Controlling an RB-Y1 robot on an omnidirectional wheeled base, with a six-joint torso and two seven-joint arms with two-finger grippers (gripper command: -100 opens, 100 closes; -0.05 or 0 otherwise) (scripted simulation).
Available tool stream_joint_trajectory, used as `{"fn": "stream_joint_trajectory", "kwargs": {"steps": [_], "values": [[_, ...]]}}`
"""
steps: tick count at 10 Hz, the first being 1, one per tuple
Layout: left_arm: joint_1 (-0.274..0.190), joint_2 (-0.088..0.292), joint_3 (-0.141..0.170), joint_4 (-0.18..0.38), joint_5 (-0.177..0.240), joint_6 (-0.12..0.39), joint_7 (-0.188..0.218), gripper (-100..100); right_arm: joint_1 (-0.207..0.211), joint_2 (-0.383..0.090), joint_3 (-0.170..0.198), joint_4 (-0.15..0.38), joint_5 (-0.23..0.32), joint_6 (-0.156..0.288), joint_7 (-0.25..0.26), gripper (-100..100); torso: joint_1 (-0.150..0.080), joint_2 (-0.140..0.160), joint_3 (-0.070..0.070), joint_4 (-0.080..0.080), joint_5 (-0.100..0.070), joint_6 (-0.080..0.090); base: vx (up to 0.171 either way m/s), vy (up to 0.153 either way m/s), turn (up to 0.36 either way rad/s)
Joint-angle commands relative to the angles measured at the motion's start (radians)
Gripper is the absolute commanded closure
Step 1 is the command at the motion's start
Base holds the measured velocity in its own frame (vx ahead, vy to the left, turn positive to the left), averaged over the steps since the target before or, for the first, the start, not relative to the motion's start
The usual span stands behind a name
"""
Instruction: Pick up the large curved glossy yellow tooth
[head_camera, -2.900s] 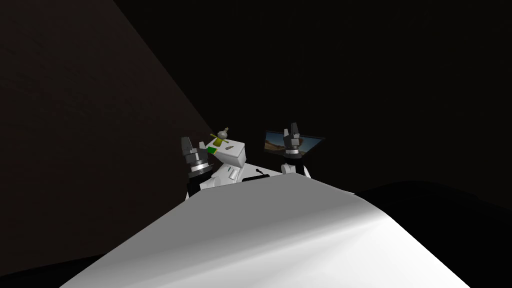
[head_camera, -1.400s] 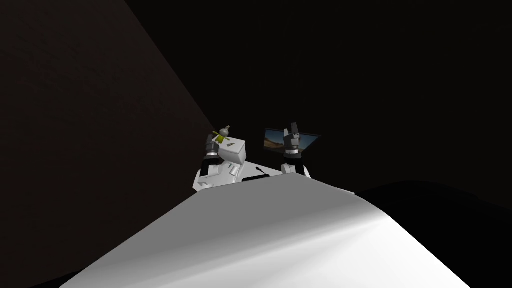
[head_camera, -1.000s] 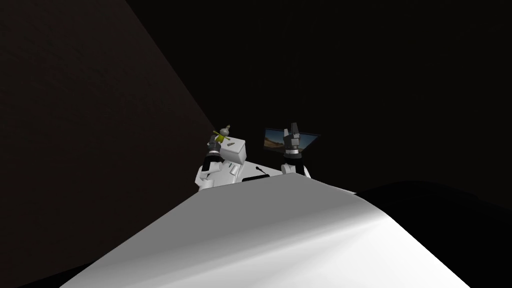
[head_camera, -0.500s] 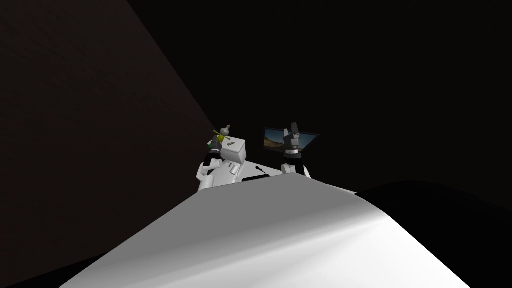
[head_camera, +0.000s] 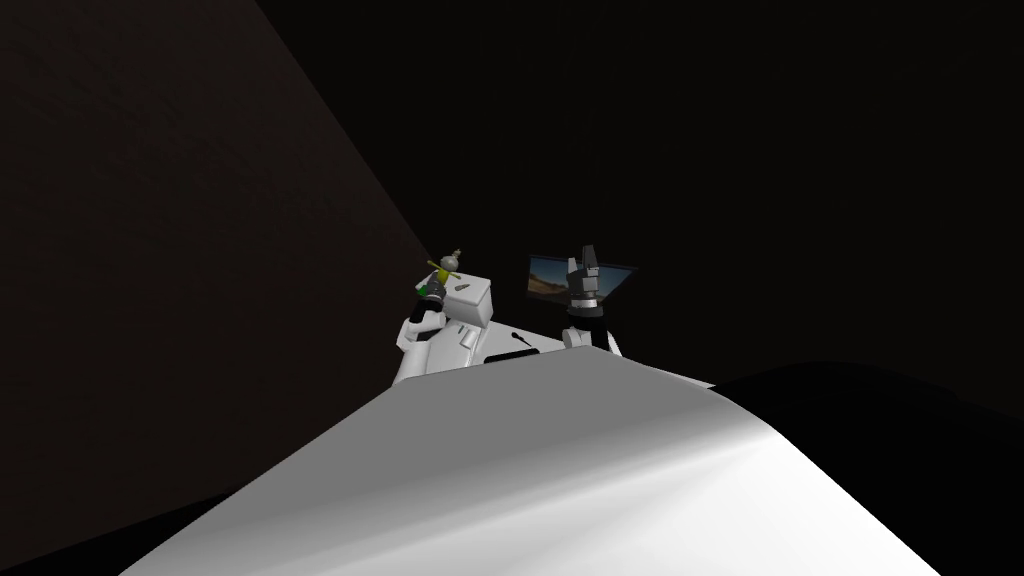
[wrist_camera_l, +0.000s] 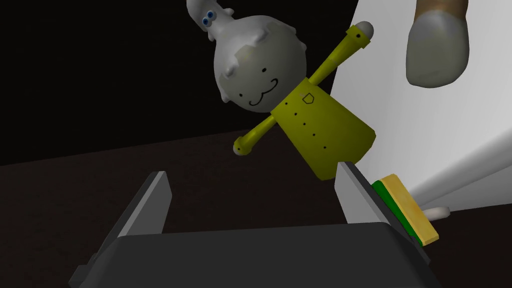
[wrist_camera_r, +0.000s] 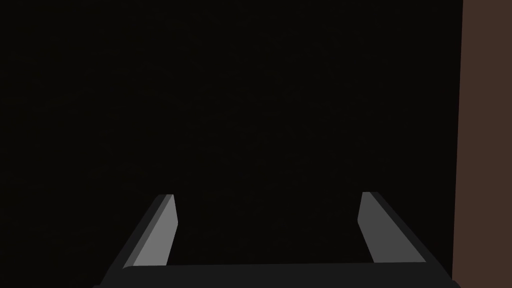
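My left end effector (wrist_camera_l: 252, 170) is at the near left edge of the white worktop (wrist_camera_l: 430, 130). Its two fingers are wide apart and hold nothing. Just beside one finger lies a small green and yellow block (wrist_camera_l: 406, 212).

A bit farther is a doll (wrist_camera_l: 310, 120) with a grey head and a yellow dress, at the far left corner of the worktop. It is right in front of the open fingers. To the right of the doll, on the worktop, lies a pale, rounded thing with a brown end. I think this is the tooth (wrist_camera_l: 437, 47). It is off to the side of the gap, not in it.

To do this step well, the hand should go right, past the doll, until the tooth sits in the middle of the gap. Go slow, so the fingers do not bump the doll or push the block. The tooth looks smooth, so it may slip. Close on its thick middle, not on its tip.

My right end effector (wrist_camera_r: 267, 195) is held up, well off to the right, wide open and empty.
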Motion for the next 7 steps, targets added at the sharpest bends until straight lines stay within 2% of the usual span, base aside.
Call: {"fn": "stream_joint_trajectory", "kwargs": {"steps": [1, 2, 3, 5, 6, 7], "values": [[-0.038, 0.008, 0.004, 0.05, 0.002, 0.025, 0.005, -100, 0.0, 0.0, 0.0, 0.0, 0.0, 0.0, 0.0, 0, 0.0, 0.0, 0.0, 0.0, 0.0, 0.0, -0.01, 0.002, -0.007], [-0.038, 0.008, 0.004, 0.065, 0.002, 0.025, 0.005, -100, 0.0, 0.0, 0.0, 0.0, 0.0, 0.0, 0.0, 0, 0.0, 0.0, 0.0, 0.0, 0.0, 0.0, -0.005, 0.001, 0.0], [-0.082, 0.018, 0.014, 0.094, 0.002, 0.076, 0.013, -100, 0.0, 0.0, 0.0, 0.0, 0.0, 0.0, 0.0, 0, 0.0, 0.0, 0.0, 0.0, 0.0, 0.0, -0.012, 0.0, -0.003], [-0.093, 0.018, 0.014, 0.134, 0.002, 0.076, 0.013, -100, 0.0, 0.0, 0.0, 0.0, 0.0, 0.0, 0.0, 0, 0.0, 0.0, 0.0, 0.0, 0.0, 0.0, -0.009, 0.001, -0.002], [-0.135, 0.027, 0.023, 0.168, 0.002, 0.125, 0.021, -100, 0.0, 0.0, 0.0, 0.0, 0.0, 0.0, 0.0, 0, 0.0, 0.0, 0.0, 0.0, 0.0, 0.0, -0.012, 0.0, -0.004], [-0.149, 0.027, 0.023, 0.198, 0.002, 0.128, 0.021, -100, 0.0, 0.0, 0.0, 0.0, 0.0, 0.0, 0.0, 0, 0.0, 0.0, 0.0, 0.0, 0.0, 0.0, -0.011, 0.002, -0.006]]}}
